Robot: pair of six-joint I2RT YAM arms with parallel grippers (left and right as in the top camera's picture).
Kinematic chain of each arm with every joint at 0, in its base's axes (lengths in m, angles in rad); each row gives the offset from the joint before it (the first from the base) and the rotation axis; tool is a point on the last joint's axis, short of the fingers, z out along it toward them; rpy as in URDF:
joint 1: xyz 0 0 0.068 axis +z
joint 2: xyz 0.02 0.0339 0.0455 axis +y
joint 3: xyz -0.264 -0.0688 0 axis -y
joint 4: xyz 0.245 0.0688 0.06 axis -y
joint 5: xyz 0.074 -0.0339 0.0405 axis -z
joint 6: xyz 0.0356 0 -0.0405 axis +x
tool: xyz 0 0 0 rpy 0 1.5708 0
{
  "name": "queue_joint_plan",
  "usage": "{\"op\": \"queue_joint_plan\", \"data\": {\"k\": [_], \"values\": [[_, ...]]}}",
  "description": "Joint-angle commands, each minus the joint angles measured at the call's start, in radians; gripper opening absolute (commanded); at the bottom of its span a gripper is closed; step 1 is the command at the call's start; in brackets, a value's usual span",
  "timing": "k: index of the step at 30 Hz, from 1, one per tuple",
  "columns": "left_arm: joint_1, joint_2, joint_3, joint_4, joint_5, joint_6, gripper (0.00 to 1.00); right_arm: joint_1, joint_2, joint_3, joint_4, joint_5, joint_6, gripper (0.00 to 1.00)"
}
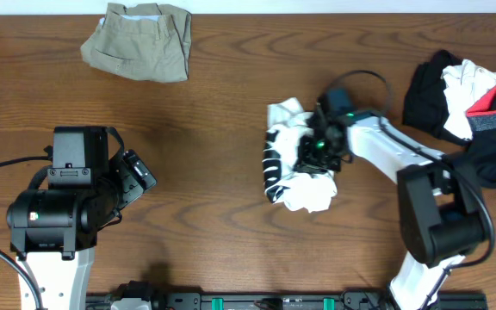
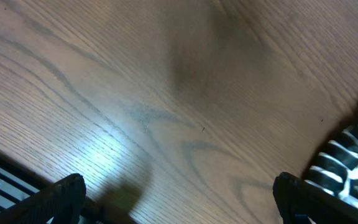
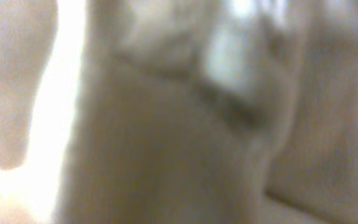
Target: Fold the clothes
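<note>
**White top bunched at mid-counter, fold not yet laid out**

Overhead: The white top is seen crumpled near the middle of the counter, with its black-and-white striped trim along the edge facing the left arm. The heap's long axis runs roughly from the far side of the counter to the near side. Which end is the neck or the hem cannot be told. The right end effector is sunk into the heap's right side. Its jaws are hidden by cloth, but the fabric is gathered up to them, so a clenched pinch on the top is judged. The left end effector hangs released over bare wood, well apart from the top. A khaki garment lies folded at the far left, and a pile of black, white and red pieces waits at the far right. The step in hand is judged to be the spreading of the top. A second grasp by the left arm on the striped edge is probably called for, so that the cloth can be pulled flat.

Left wrist: Both fingers are seen spread wide with nothing between them. The striped trim shows at the right edge.

Right wrist: The view is filled by blurred pale fabric, and no fingers can be made out.
</note>
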Motion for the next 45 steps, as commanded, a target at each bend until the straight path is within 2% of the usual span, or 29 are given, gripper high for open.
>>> {"op": "queue_joint_plan", "data": {"k": [1, 6, 10, 15, 21, 24, 26, 33, 45], "values": [[0.005, 0.001, -0.002, 0.000, -0.012, 0.017, 0.98, 0.070, 0.069, 0.029, -0.045, 0.067, -0.180, 0.14], [0.005, 0.001, -0.003, 0.000, -0.012, 0.017, 0.98, 0.084, 0.068, 0.119, -0.150, 0.211, -0.101, 0.01], [0.005, 0.001, -0.002, 0.000, -0.012, 0.017, 0.98, 0.072, 0.066, 0.219, -0.266, 0.227, -0.109, 0.02], [0.005, 0.001, -0.002, -0.001, -0.012, 0.017, 0.98, 0.071, 0.066, 0.357, -0.423, 0.357, -0.100, 0.06], [0.005, 0.001, -0.002, -0.001, -0.012, 0.017, 0.98, 0.071, 0.066, 0.446, -0.555, 0.584, -0.081, 0.21], [0.005, 0.001, -0.002, -0.002, -0.012, 0.017, 0.98, 0.060, 0.066, 0.447, -0.593, 0.728, -0.003, 0.27], [0.005, 0.001, -0.002, -0.002, -0.012, 0.017, 0.98, 0.050, 0.066, 0.447, -0.595, 0.731, -0.005, 0.31], [0.005, 0.001, -0.002, -0.009, -0.012, 0.017, 0.98, 0.041, 0.066, 0.447, -0.585, 0.764, 0.007, 0.28], [0.005, 0.001, -0.002, -0.013, -0.012, 0.017, 0.98, 0.036, 0.066, 0.447, -0.538, 0.432, -0.081, 0.27]]}}
